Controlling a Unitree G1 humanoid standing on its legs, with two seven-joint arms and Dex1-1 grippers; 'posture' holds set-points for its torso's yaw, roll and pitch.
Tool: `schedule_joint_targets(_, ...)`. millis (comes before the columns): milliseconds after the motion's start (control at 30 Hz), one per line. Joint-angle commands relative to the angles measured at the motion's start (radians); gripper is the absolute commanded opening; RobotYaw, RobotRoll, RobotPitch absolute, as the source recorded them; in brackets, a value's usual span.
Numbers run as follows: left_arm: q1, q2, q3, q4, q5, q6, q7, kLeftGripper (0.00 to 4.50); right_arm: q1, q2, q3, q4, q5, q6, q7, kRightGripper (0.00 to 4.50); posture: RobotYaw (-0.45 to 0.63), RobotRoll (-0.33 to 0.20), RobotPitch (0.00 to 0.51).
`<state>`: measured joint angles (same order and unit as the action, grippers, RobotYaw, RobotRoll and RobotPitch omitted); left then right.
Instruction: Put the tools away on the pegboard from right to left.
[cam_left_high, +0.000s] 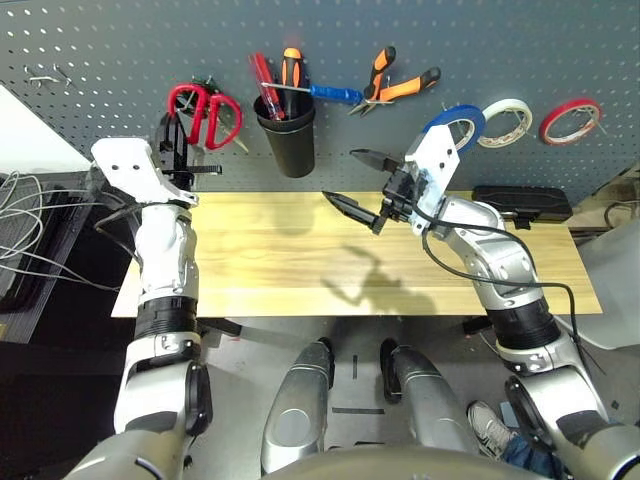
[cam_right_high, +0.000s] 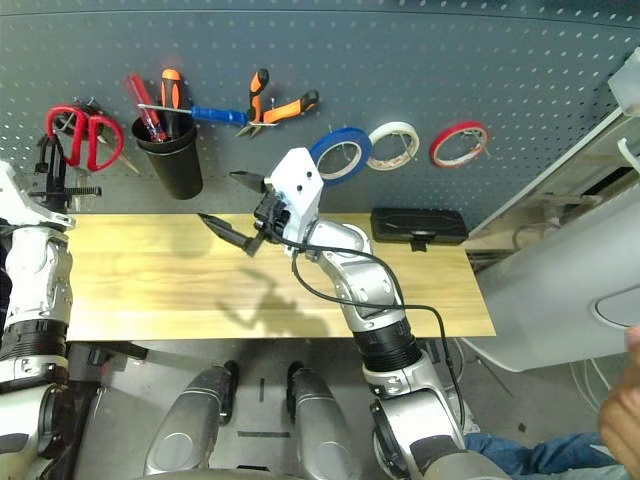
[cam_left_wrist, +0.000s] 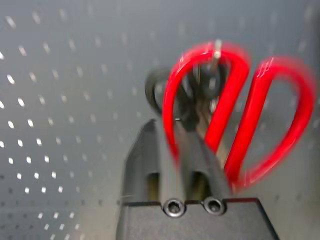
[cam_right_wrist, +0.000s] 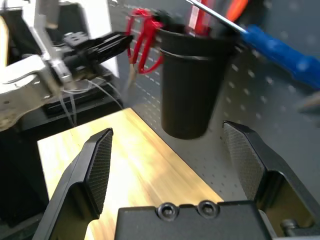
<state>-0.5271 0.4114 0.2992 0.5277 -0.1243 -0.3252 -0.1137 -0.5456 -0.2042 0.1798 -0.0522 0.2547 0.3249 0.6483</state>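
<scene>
Right gripper (cam_right_wrist: 169, 128) open — left gripper (cam_left_wrist: 164, 124) beside hanging red-handled scissors (cam_left_high: 212, 124).

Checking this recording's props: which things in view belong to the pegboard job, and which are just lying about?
Job:
- blue tape ring
- orange-and-black-handled pliers
- blue-handled screwdriver
- red-handled scissors
- pegboard

Apart from it:
- white tape ring
- red tape ring
- black case

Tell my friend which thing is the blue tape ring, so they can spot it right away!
Look at the big dark grey pegboard behind the wooden table. Three tape rings hang there in a row, on the robot's right side. Yours is the blue one, nearest the pliers; the others are white and red.
</scene>
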Motion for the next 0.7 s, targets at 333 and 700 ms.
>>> schedule_joint_targets(333,0.115,-0.043,-0.137,0.049,0.065,0.162,-0.092,4.46,0.096,0.050,-0.161,0.276,-0.036,0.093,-0.273,4.50,0.07,0.000,0.234)
schedule_joint_targets(700,0.056,-0.101,-0.220,0.175,0.098,0.209,-0.127,4.46,0.109,0.076,-0.368,0.460,-0.025,0.063,-0.502,4.50,0.03,0.000,0.247)
